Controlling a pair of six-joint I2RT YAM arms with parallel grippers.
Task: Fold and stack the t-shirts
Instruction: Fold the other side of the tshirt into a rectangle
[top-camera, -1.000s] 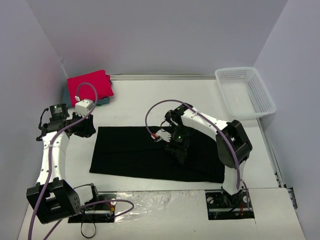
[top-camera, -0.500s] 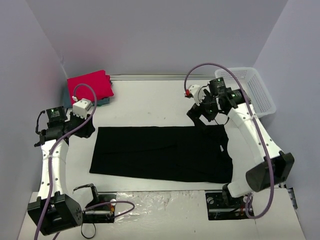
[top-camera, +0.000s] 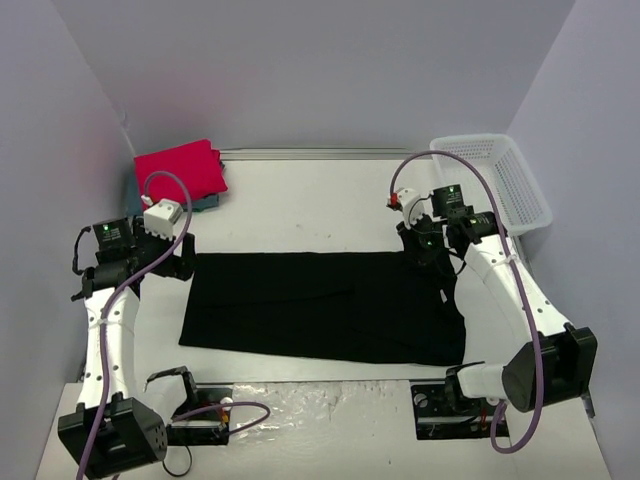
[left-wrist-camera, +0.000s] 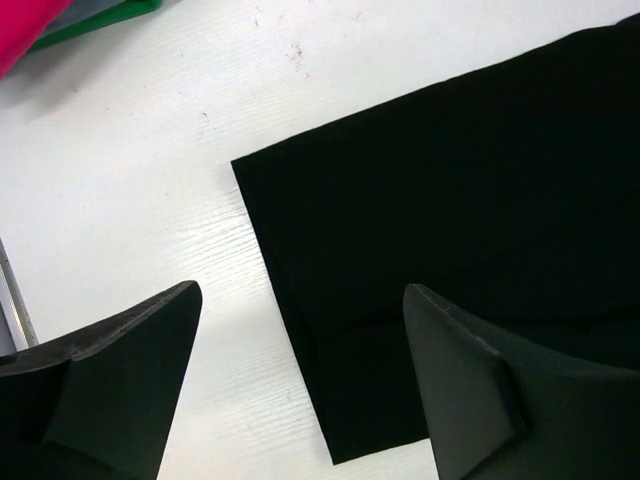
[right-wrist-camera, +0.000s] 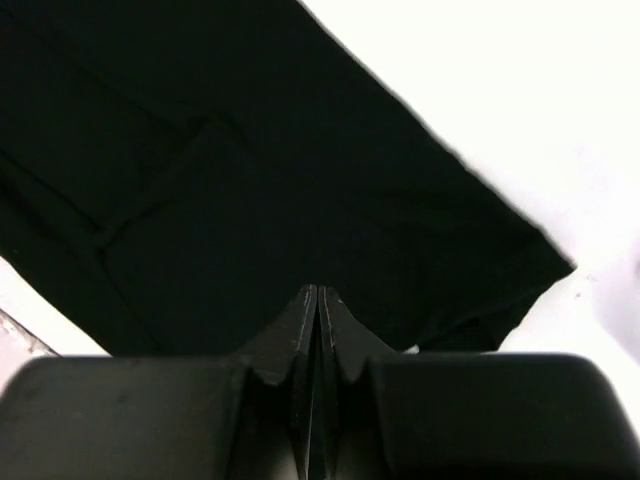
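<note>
White desk (top-camera: 300, 200), surface scuffed and speckled in the left wrist view. White plastic mesh basket (top-camera: 492, 190) at far-right corner, angled against the right wall. Metal rail (top-camera: 320, 154) along far edge. Crinkled clear plastic sheet (top-camera: 320, 400) on near edge. Pale grey walls on three sides.

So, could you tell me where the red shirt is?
In the top view, the red shirt lies folded at the far-left corner of the table, on a teal shirt, apart from the black shirt.
</note>
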